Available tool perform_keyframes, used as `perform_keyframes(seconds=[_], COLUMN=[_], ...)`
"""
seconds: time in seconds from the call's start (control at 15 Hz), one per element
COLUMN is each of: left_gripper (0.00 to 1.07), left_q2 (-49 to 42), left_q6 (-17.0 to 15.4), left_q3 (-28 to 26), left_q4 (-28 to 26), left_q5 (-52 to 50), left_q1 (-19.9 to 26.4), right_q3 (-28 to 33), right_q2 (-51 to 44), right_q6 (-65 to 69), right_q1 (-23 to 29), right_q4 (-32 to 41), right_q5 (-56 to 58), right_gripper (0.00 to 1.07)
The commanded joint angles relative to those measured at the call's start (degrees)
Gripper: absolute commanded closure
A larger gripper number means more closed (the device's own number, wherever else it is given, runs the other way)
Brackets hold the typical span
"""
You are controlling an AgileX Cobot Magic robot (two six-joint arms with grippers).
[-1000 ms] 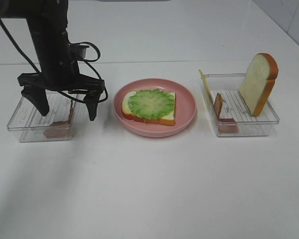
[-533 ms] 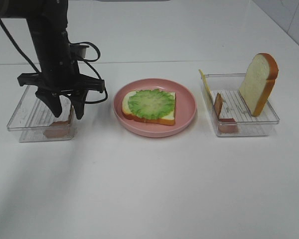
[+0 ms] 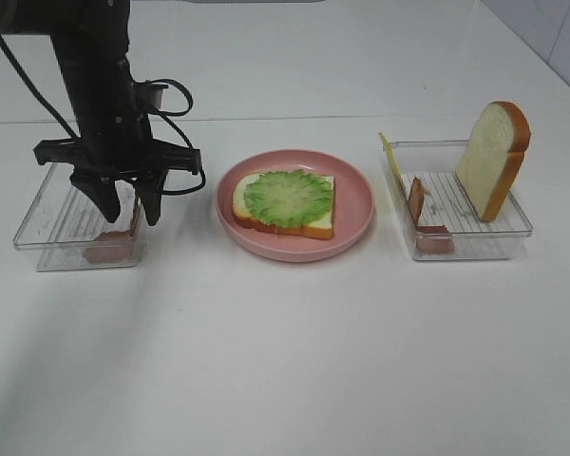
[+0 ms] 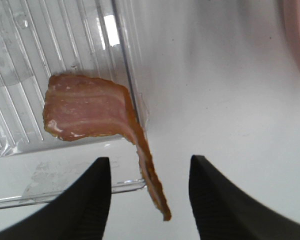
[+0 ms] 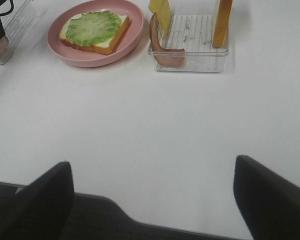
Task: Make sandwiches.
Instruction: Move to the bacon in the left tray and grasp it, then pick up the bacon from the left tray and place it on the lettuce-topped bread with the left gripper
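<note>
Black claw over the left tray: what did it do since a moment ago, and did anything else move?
The left gripper narrowed its jaws from wide apart to either side of the bacon strip's upturned end in the left tray. The left wrist view shows gaps on both sides, so no grip yet. The pink plate with bread and lettuce, the right tray and the open right gripper stayed put.

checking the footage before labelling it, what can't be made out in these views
Left tray: the left arm covers part of it in the exterior view; the left wrist view shows one corner only.
Cheese: edge-on in the exterior view, cut off by the picture's edge in the right wrist view.
Under the lettuce: the leaf covers the bread; anything between is hidden.
</note>
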Motion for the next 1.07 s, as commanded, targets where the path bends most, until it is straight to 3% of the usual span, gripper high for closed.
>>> perform_keyframes(seconds=[0.07, 0.27, 0.33, 0.6, 1.07], left_gripper=[0.72, 1.03, 1.07, 1.07, 1.07], left_q2=[0.1, 0.1, 0.1, -0.9, -13.1], left_q6=[-1.3, -1.4, -1.0, -0.5, 1.9], left_q3=[0.3, 0.3, 0.3, 0.3, 0.2], left_q4=[0.0, 0.0, 0.0, 0.0, -2.2], left_q5=[-0.5, -0.8, -0.9, -1.5, -1.4], left_q1=[-0.1, -0.1, -0.1, -0.1, -0.2], right_q3=[0.2, 0.2, 0.2, 0.2, 0.2], right_q2=[-1.7, -1.7, -1.7, -1.7, -1.7], right_q6=[-0.3, -0.3, -0.3, -0.3, -0.3], right_q1=[-0.2, -0.2, -0.2, -0.2, -0.2], right_q4=[0.2, 0.2, 0.2, 0.2, 0.2], right_q5=[-0.5, -0.5, -0.5, -0.5, -0.5], right_gripper=[0.22, 0.22, 0.22, 0.22, 0.22])
